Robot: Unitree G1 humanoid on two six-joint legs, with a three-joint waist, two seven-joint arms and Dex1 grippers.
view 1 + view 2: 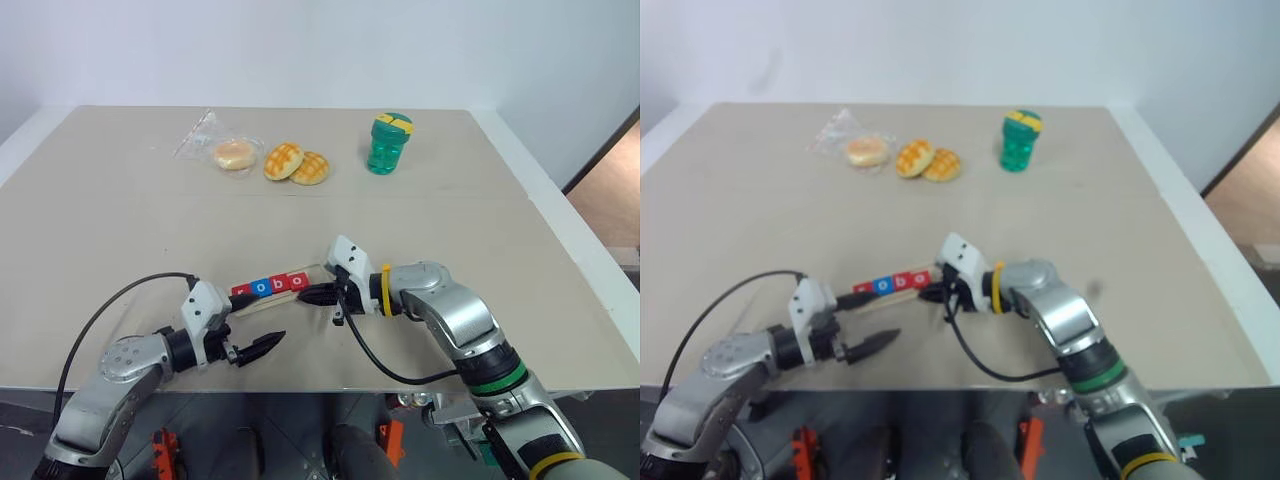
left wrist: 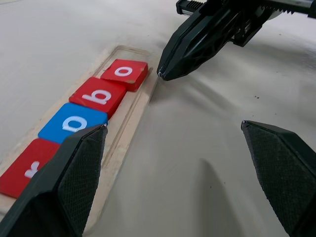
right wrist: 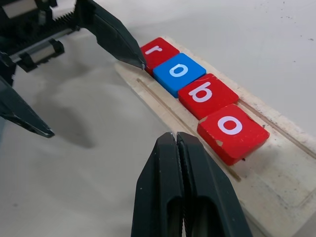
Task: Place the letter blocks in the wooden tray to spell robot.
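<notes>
The wooden tray (image 3: 276, 197) lies near the table's front edge, and four letter blocks sit in its slot. They read red r (image 3: 159, 51), blue o (image 3: 178, 73), red b (image 3: 207, 95) and red o (image 3: 232, 129). That last tile lies slightly askew. My right gripper (image 1: 303, 296) is shut with nothing in it, and its tip is just off the tray's right end, beside the last o. In front of the tray's left part, my left gripper (image 1: 258, 321) stands open and empty, with one fingertip (image 3: 140, 63) close to the r tile.
At the back of the table stand a green bottle (image 1: 388, 143), two waffle-patterned buns (image 1: 296, 163) and a bun in clear plastic (image 1: 232, 154). The table's front edge (image 1: 330, 388) runs just in front of both grippers. A black cable (image 1: 380, 365) loops from the right wrist.
</notes>
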